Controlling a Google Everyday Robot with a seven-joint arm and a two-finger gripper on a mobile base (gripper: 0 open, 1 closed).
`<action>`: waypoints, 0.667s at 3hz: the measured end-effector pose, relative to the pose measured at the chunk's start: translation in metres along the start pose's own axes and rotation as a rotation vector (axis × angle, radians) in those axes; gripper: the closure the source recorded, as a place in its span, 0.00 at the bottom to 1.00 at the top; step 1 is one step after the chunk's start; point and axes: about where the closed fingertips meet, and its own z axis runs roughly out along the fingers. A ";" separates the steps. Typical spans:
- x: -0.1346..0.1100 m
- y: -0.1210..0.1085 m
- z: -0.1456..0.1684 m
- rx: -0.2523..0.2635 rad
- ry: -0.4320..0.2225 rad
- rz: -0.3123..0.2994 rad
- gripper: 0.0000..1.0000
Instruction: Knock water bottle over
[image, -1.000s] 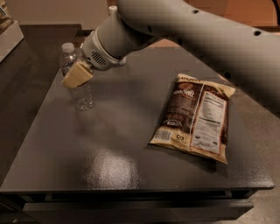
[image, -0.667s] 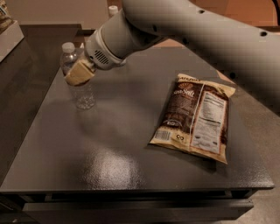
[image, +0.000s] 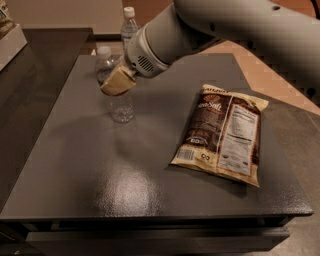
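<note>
Shifted toward the chip bag (image: 220, 132) since earlier: gripper (image: 117, 82) and upright water bottle (image: 121, 106); the bottle stands right at the gripper, seemingly touching. Clenched or released cannot be told.

A dark table (image: 95, 170) fills the view. A brown snack bag (image: 220, 134) lies flat on the table's right half, nutrition label up. A slim bottle (image: 129, 26) with a white cap stands upright on the table near its far edge. A pale box (image: 10, 44) sits off the table's far left corner.
</note>
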 end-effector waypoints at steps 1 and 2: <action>0.024 -0.008 -0.024 0.042 0.113 -0.092 1.00; 0.043 -0.012 -0.041 0.081 0.243 -0.216 1.00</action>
